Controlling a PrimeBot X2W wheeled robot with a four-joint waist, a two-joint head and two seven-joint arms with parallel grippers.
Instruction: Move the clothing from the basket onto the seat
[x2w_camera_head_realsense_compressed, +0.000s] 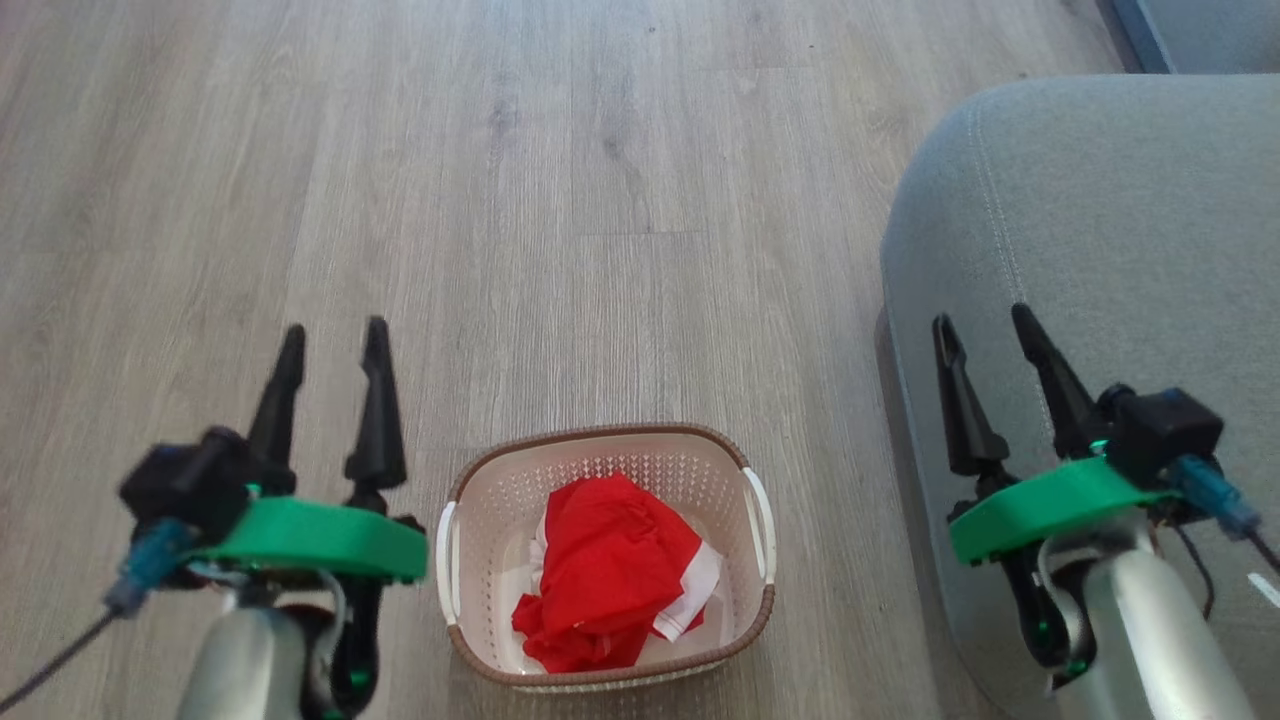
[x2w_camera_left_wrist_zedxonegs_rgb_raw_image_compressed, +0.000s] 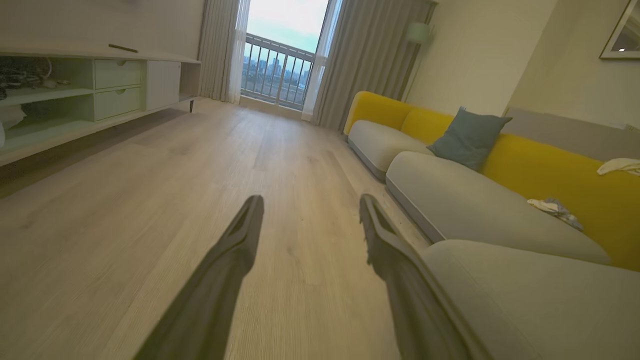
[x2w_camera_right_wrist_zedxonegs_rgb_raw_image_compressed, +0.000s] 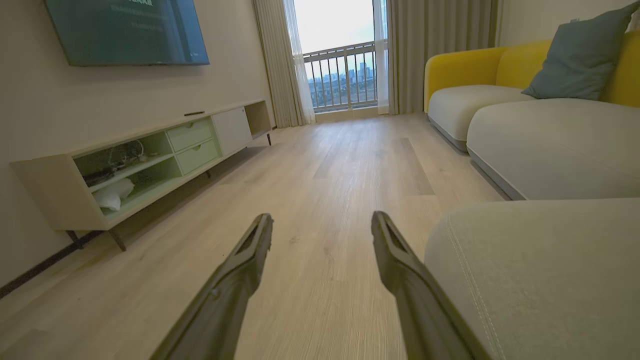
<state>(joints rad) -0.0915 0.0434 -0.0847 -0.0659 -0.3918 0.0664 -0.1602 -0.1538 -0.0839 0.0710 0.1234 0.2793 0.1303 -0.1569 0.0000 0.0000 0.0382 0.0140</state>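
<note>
Head view: your left hand and right hand both stand wide, empty. Bright red fabric clothing lies in the cream perforated plastic basket between them, with open wood-plank floor beyond. The grey upholstered seat is cut off at right.

Left wrist view: floor open ahead.

Right wrist view: seat corner just right of the fingers.

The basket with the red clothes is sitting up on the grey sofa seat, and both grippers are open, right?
Not quite. The basket with the red clothing sits on the wooden floor beside the grey seat, not on it, as the head view shows. The left gripper and right gripper are indeed open.
</note>
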